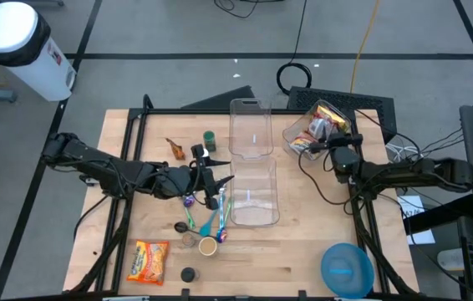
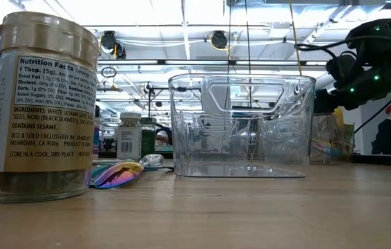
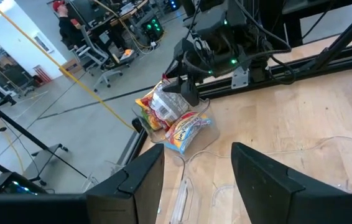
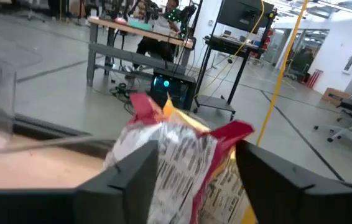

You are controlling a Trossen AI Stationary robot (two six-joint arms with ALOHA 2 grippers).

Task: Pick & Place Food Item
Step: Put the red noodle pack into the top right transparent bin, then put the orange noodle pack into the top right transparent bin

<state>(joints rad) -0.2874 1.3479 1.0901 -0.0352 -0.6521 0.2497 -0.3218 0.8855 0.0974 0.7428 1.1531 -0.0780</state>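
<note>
A clear tub (image 1: 307, 125) lies tilted at the table's far right, with several snack packets in it. My right gripper (image 1: 320, 139) reaches level into its mouth. In the right wrist view its fingers stand open (image 4: 196, 180) on either side of a silver and red packet (image 4: 182, 149). The left wrist view shows the same gripper (image 3: 185, 87) at the top of the packets (image 3: 173, 115). My left gripper (image 1: 218, 180) hovers open at mid table beside the near clear bin (image 1: 253, 196), with nothing between its fingers (image 3: 198, 186). My right gripper comes level at the silver and red packet's upper end (image 4: 191, 134), one finger (image 4: 132, 180) on each side of it. The packet rests among the others in the tilted tub. I cannot tell whether the fingers touch it.
A second clear bin (image 1: 249, 127) stands behind the near one. Coloured spoons (image 1: 207, 219), a small cup (image 1: 208, 246), an orange snack packet (image 1: 149, 261) and a black cap (image 1: 188, 273) lie near left. A blue bowl (image 1: 345, 269) sits near right. A spice jar (image 2: 43, 104) stands close to the low camera.
</note>
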